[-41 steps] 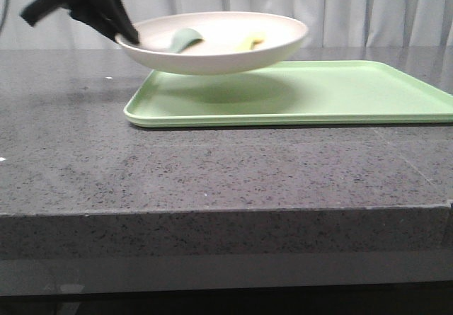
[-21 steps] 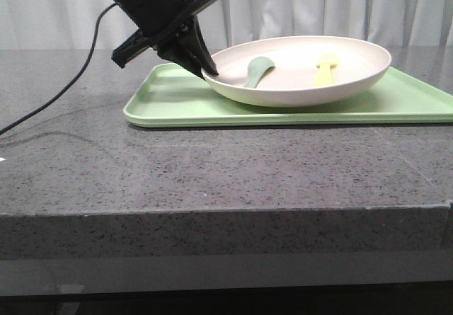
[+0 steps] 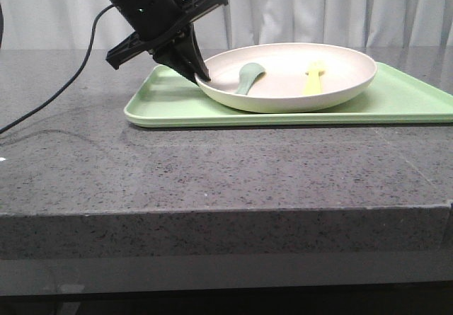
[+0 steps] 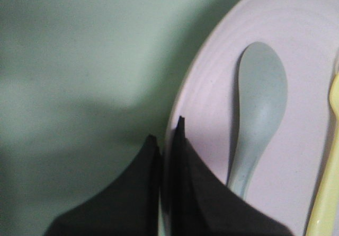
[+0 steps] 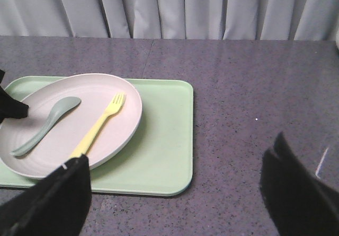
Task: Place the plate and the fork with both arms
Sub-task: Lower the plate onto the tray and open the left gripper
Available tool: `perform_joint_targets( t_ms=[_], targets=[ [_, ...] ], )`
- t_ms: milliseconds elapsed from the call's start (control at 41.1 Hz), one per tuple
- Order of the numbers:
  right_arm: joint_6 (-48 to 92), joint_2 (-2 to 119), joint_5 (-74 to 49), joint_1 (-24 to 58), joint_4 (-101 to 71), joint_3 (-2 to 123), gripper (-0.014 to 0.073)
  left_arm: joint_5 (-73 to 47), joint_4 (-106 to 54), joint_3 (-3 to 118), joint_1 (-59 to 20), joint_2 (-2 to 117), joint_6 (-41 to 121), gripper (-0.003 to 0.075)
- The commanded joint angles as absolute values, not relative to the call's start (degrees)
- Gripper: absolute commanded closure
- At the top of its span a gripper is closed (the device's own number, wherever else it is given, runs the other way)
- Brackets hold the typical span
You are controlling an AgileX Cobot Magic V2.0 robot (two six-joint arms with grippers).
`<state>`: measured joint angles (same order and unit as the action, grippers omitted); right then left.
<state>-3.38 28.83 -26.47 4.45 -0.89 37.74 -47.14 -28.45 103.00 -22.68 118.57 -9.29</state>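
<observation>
Grey speckled worktop (image 3: 212,180), pale curtains behind. Light-green tray (image 3: 396,102) lies flat on it; the plate (image 3: 290,88) sits on the tray's left part. Left gripper (image 3: 197,73) has its jaws pinched shut on the plate rim, one finger inside, one outside, at the rim's left edge. Fork (image 5: 98,125) lies loose in the plate, spoon (image 5: 45,124) beside it, nearer the left gripper.

Risks, as judged: pulling away before the jaws part would drag or tip the plate and slide both utensils. Fork lies flat, thin, hard to pinch; the raised rim blocks a low approach, and the spoon crowds it. Right gripper (image 5: 175,193) hangs near the tray's right end, jaws spread wide, holding nothing.
</observation>
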Motion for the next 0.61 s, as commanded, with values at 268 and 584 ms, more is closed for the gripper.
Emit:
perform_joint_targets(
  t_ms=[268, 584],
  targets=[
    [-3.12, 29.47, -21.69, 4.42, -0.9, 39.89, -0.0062, -45.02, -30.08, 105.28, -23.22, 115.0, -10.46, 0.0716],
    [-3.12, 29.47, -21.69, 4.42, -0.9, 39.89, -0.0062, -45.13, -30.08, 105.28, -23.22, 115.0, -10.46, 0.0438]
  ],
)
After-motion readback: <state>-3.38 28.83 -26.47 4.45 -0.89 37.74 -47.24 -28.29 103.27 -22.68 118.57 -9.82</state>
